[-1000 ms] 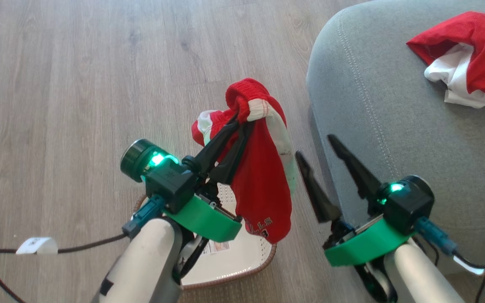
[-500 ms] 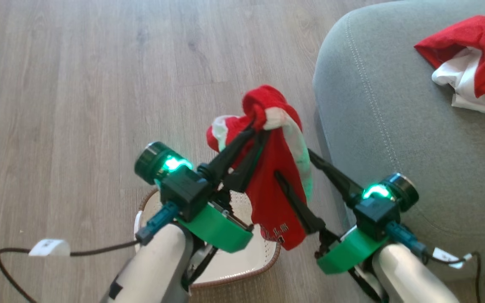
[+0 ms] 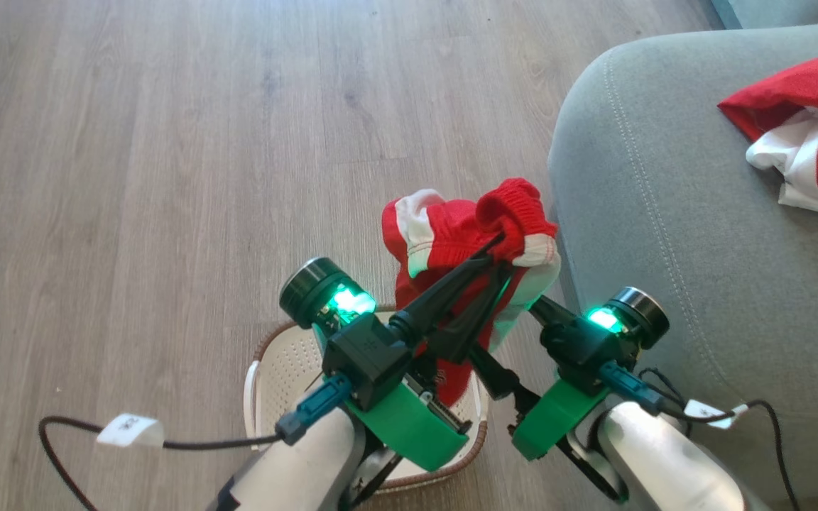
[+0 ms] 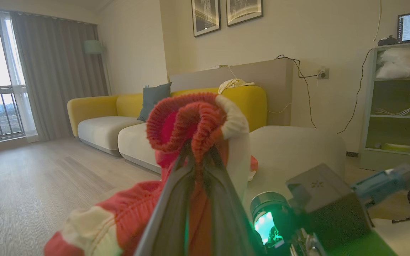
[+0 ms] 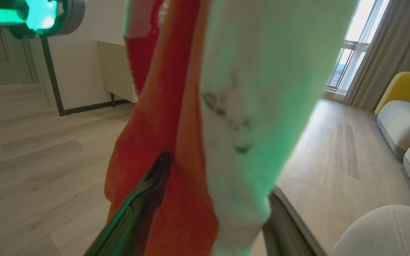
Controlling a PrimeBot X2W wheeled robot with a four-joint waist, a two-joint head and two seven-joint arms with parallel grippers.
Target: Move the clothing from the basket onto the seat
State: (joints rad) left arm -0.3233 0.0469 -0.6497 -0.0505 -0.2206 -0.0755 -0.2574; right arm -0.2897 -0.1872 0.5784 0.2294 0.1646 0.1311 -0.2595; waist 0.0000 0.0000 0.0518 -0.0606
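Left claw (image 3: 500, 253) pinches the red garment (image 3: 451, 231) above the basket (image 3: 267, 369), while right claw (image 5: 219, 174) stands spread around its hanging cloth.

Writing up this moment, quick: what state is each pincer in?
Left pincer: closed, holding the red garment.
Right pincer: open, fingers either side of the hanging garment, not gripping.

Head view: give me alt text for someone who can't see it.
The left tool holds a red and white garment pinched above the basket, beside the grey-green seat. The open right tool straddles its hanging part. A second red garment lies on the seat.
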